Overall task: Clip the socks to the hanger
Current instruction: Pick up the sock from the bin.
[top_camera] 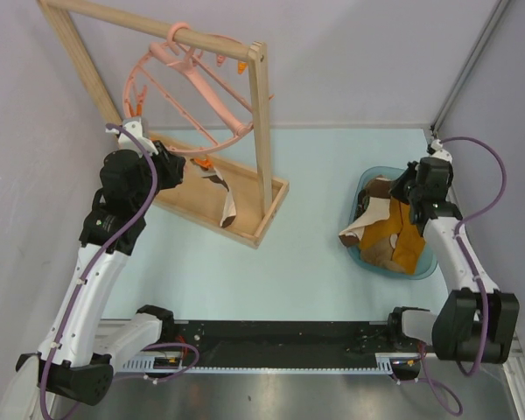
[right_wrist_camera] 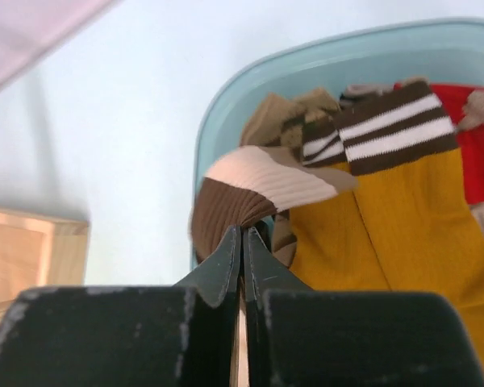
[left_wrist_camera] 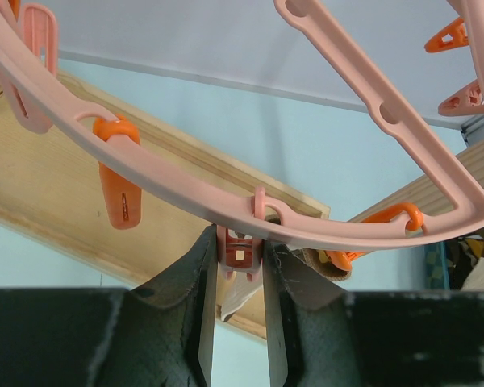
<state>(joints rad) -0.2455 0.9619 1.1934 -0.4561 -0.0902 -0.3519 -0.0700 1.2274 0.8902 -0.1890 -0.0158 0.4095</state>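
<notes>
**Left arm.** The left gripper is pinched on a small pink plastic clip; one dark finger presses on each side of it. The pink clip hangs from the lower rim of the round pink plastic hanger.

- The left wrist view shows this grip directly. In the top view the arm's own body covers the contact point.
- Orange plastic clips hang from the same rim on both sides of the gripped clip.
- Only the top view shows that the hanger's hook sits over the top bar of the wooden rack frame, and that the ring is tilted inside that frame.
- In the top view, a brown-and-cream sock hangs below the ring, down to the frame's base board. Which clip holds it cannot be told.

**Right arm.** The right gripper has its jaws pressed together, and a fold of the cream-and-brown ribbed sock is pinched at their tips.

- The right wrist view shows the bunched brown fabric between the tips. The top view shows only the arm reaching over the basin.
- The cream-and-brown ribbed sock hangs over the left rim of the oval teal plastic basin.
- Mustard-yellow socks with striped cuffs lie beside it in the basin, and a piece of red fabric lies at the far side.
- The basin stands on the pale blue table, well apart from the rack frame.
</notes>
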